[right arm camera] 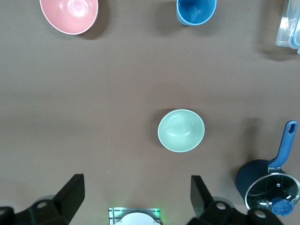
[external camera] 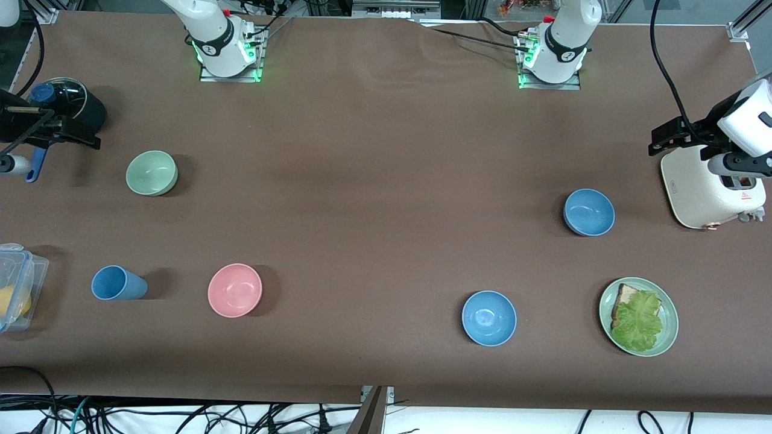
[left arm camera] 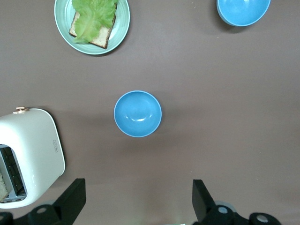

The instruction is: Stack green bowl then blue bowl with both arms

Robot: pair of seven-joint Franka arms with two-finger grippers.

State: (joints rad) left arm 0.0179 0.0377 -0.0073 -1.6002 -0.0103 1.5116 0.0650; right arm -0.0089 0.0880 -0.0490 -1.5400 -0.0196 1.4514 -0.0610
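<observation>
Nearest the front camera, toward the left arm's end of the desk [external camera: 374, 181], a bright blue bowl [external camera: 489, 317] sits upright. Beside it, closer to that end, a green plate [external camera: 668, 313] carries bread topped with lettuce. On the same near strip toward the right arm's end are a pink bowl [external camera: 234, 289], a blue cup [external camera: 117, 283] standing upright, and a clear lidded container [external camera: 18, 283] at the desk's edge.

Farther from the camera, the blue bowl [external camera: 588, 211] of the greyer shade stands upright and empty on the bare desk. It is well apart from the bright one, and a white toaster [external camera: 702, 193] stands beside it toward the left arm's end. The left tool [left arm camera: 138, 201] hangs in the air over the desk beside the toaster. Its two black fingers [left arm camera: 70, 199] are spread wide and hold nothing, and the blue bowl lies in the middle of the left wrist view.

Toward the right arm's end and a little farther still, the green bowl [external camera: 151, 173] rests upright and empty, touching nothing. Farther again is a dark pot [external camera: 72, 105] with a glass lid and a blue handle. The right tool [right arm camera: 136, 197] hangs in the air close to that pot, with its fingers [right arm camera: 70, 194] spread wide and empty. The green bowl shows in the middle of the right wrist view.
</observation>
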